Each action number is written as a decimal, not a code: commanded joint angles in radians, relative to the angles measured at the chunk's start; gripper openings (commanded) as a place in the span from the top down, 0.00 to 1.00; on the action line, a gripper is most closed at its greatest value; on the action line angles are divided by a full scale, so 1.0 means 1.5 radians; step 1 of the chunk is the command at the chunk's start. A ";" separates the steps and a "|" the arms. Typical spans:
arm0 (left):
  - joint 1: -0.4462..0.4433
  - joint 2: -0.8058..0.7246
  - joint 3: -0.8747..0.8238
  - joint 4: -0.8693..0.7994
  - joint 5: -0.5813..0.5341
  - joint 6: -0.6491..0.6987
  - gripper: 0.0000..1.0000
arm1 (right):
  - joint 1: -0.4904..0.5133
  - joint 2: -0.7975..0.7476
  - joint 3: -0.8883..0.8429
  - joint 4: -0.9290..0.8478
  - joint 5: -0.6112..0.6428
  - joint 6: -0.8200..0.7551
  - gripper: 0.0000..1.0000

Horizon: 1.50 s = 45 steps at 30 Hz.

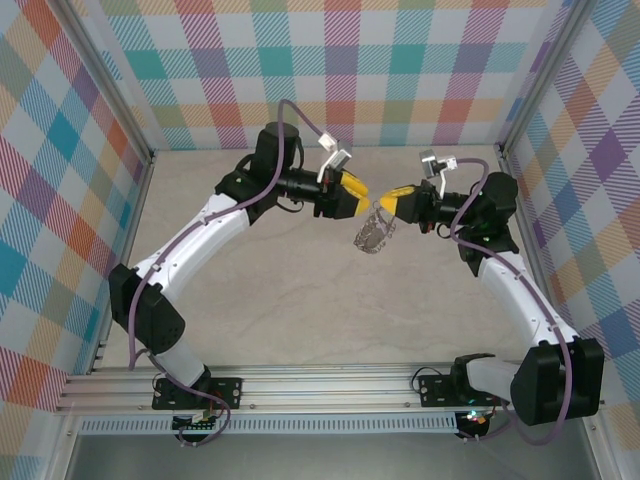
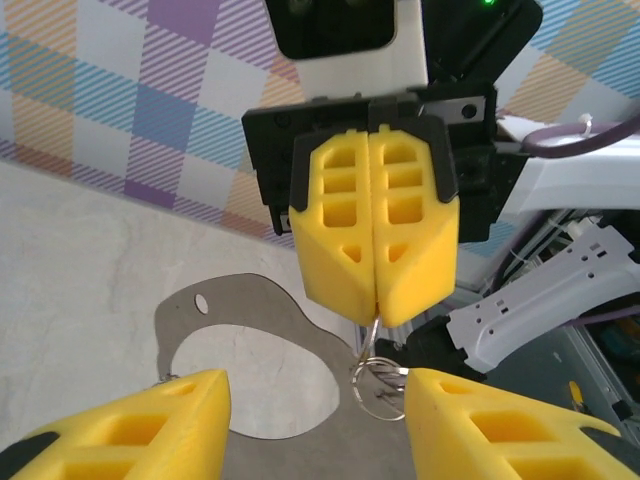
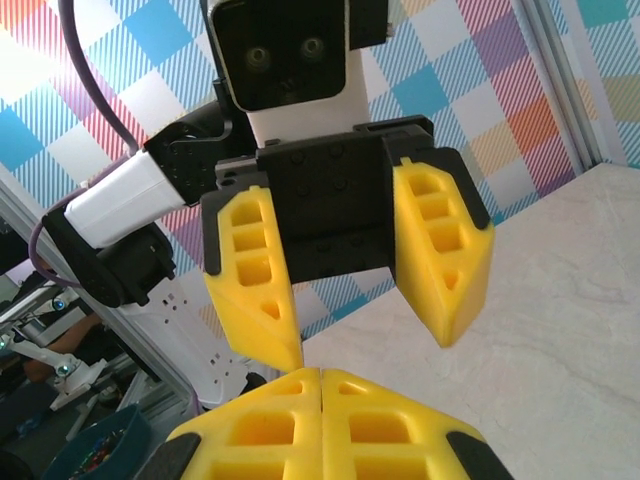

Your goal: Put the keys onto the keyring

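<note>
The keyring [image 2: 355, 383] is a thin silvery wire ring. It hangs from the fingertips of my right gripper [image 2: 378, 318], which is shut on its stem. A flat grey metal tag [image 2: 260, 298] with a large opening and one small hole sits by the ring. From above, the tag [image 1: 375, 236] dangles below the two grippers. My left gripper [image 2: 318, 385] is open, with its fingers on either side of the tag and ring. It faces the right gripper [image 1: 392, 202] tip to tip. The keys are out of view.
Both arms meet over the middle of the pale marble-look tabletop [image 1: 300, 290]. Checked walls [image 1: 340, 70] close in the back and both sides. An aluminium rail [image 1: 320, 385] carrying the arm bases runs along the near edge.
</note>
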 commanded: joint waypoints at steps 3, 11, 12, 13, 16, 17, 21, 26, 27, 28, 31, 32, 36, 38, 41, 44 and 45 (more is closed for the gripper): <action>-0.008 0.009 0.033 -0.030 0.027 0.029 0.51 | 0.010 0.001 0.029 -0.008 -0.019 -0.029 1.00; -0.012 0.009 0.034 -0.031 0.026 0.033 0.50 | 0.021 0.006 0.035 -0.026 -0.017 -0.043 1.00; -0.013 0.010 0.034 -0.031 0.026 0.033 0.50 | 0.023 0.007 0.035 -0.028 -0.017 -0.045 1.00; -0.014 0.010 0.034 -0.032 0.026 0.033 0.50 | 0.024 0.008 0.035 -0.029 -0.016 -0.047 1.00; -0.016 0.012 0.036 -0.034 0.028 0.036 0.50 | 0.026 0.010 0.036 -0.029 -0.014 -0.049 1.00; -0.017 0.012 0.035 -0.035 0.027 0.037 0.51 | 0.027 0.011 0.036 -0.029 -0.013 -0.049 1.00; -0.018 0.014 0.036 -0.036 0.028 0.038 0.52 | 0.029 0.013 0.039 -0.030 -0.014 -0.050 1.00; -0.022 0.019 0.040 -0.044 0.030 0.045 0.54 | 0.030 0.013 0.039 -0.032 -0.013 -0.052 1.00; -0.023 0.020 0.042 -0.048 0.031 0.048 0.54 | 0.030 0.013 0.039 -0.033 -0.013 -0.053 1.00; -0.024 0.021 0.043 -0.052 0.030 0.050 0.54 | 0.030 0.013 0.039 -0.033 -0.013 -0.053 1.00; -0.026 0.024 0.046 -0.057 0.031 0.054 0.57 | 0.030 0.014 0.039 -0.032 -0.013 -0.054 1.00; -0.027 0.025 0.047 -0.057 0.031 0.054 0.59 | 0.031 0.014 0.039 -0.034 -0.013 -0.054 1.00; -0.030 0.027 0.049 -0.054 0.032 0.053 0.67 | 0.032 0.015 0.039 -0.039 -0.014 -0.059 1.00; -0.031 0.028 0.051 -0.053 0.033 0.052 0.73 | 0.033 0.014 0.039 -0.049 -0.014 -0.066 1.00; -0.032 0.029 0.053 -0.053 0.035 0.050 0.84 | 0.034 0.012 0.039 -0.062 -0.013 -0.075 1.00; -0.033 0.030 0.055 -0.052 0.035 0.048 1.00 | 0.034 0.009 0.041 -0.075 -0.009 -0.085 1.00; -0.034 0.031 0.054 -0.052 0.033 0.047 1.00 | 0.034 0.008 0.042 -0.081 -0.007 -0.088 1.00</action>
